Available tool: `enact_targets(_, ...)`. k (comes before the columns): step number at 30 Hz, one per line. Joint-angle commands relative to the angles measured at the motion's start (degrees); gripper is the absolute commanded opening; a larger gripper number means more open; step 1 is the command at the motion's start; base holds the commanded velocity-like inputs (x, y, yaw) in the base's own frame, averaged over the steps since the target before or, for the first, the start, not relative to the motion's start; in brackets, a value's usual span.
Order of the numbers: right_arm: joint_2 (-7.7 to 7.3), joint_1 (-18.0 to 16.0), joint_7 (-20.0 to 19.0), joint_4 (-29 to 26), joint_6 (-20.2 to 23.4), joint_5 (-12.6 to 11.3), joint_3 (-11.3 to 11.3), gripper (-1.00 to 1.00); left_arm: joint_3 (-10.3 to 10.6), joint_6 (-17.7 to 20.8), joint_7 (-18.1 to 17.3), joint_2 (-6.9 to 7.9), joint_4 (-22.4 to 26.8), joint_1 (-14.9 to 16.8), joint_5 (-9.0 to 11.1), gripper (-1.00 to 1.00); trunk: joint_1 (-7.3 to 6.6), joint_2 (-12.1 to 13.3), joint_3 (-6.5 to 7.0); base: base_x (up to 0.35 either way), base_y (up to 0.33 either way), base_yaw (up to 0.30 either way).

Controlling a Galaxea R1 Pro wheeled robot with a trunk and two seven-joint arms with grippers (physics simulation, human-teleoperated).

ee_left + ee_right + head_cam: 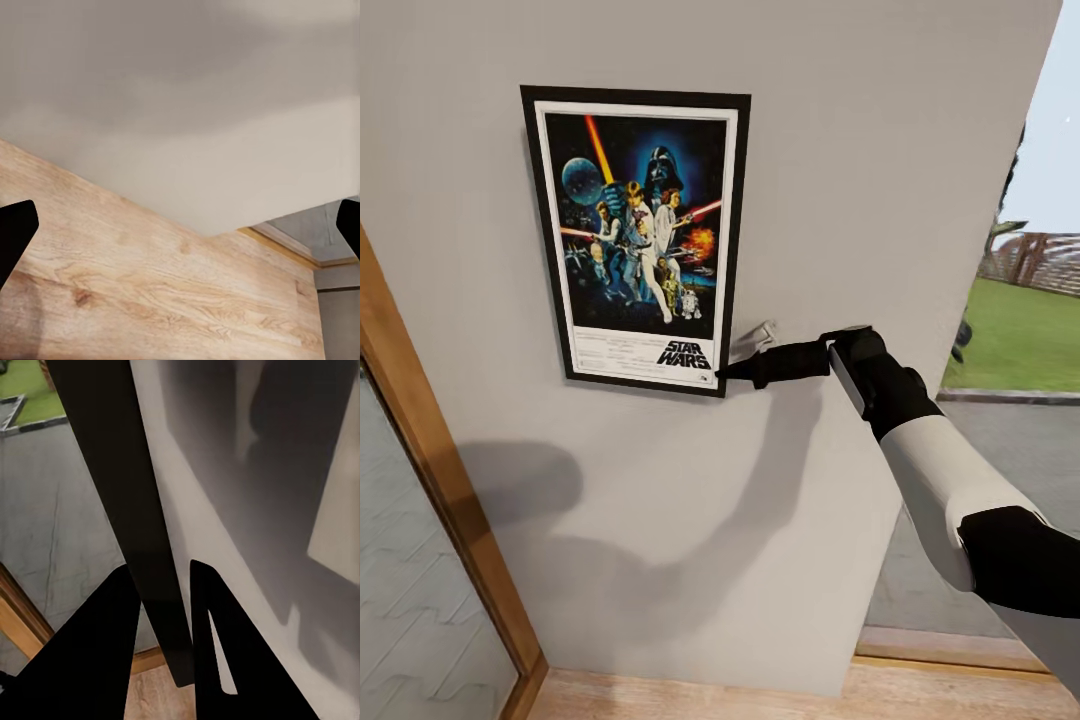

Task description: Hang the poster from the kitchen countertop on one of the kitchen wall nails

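Near wall, right pincer [726, 372] grips poster [637, 235] bottom corner, arm outstretched.

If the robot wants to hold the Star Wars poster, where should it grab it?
Best at the lower right corner of the poster, coming in from the right side. It is a little off the wall, so its thin black frame edge offers something to pinch. The right end effector already grips there, one finger on each side of the frame edge in the right wrist view.
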State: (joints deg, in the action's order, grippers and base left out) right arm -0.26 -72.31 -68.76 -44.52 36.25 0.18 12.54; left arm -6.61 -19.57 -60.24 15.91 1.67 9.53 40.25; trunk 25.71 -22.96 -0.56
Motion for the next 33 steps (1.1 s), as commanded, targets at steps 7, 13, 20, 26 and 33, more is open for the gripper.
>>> enact_targets(7, -0.01, 0.0, 5.4, 0.6, 0.8, 0.5, 0.1, -1.0, -0.4, -0.3, -0.1, 0.0, -0.1, 0.1, -0.4, 1.0, 0.07, 0.0, -0.06, 0.0, 0.0, 0.0)
enact_targets(13, -0.06, 0.0, 5.4, 0.6, 0.8, 0.5, 0.1, -1.0, -0.4, -0.3, -0.1, 0.0, -0.1, 0.1, -0.4, 1.0, 0.07, 0.0, -0.06, -0.06, 0.023, 0.0)
enact_targets(20, -0.02, 0.0, 5.4, 0.6, 0.8, 0.5, 0.1, -1.0, -0.4, -0.3, -0.1, 0.0, -0.1, 0.1, -0.4, 1.0, 0.07, 0.0, -0.06, -0.019, 0.008, 0.0)
enact_targets(26, 0.0, 0.0, 5.4, 0.6, 0.8, 0.5, 0.1, -1.0, -0.4, -0.3, -0.1, 0.0, -0.1, 0.1, -0.4, 1.0, 0.07, 0.0, -0.06, -0.004, 0.001, 0.0)
enact_targets(33, 0.0, 0.0, 5.4, 0.6, 0.8, 0.5, 0.1, -1.0, -0.4, -0.3, -0.1, 0.01, -0.1, 0.1, -0.4, 1.0, 0.07, 0.0, -0.06, -0.036, 0.0, 0.0)
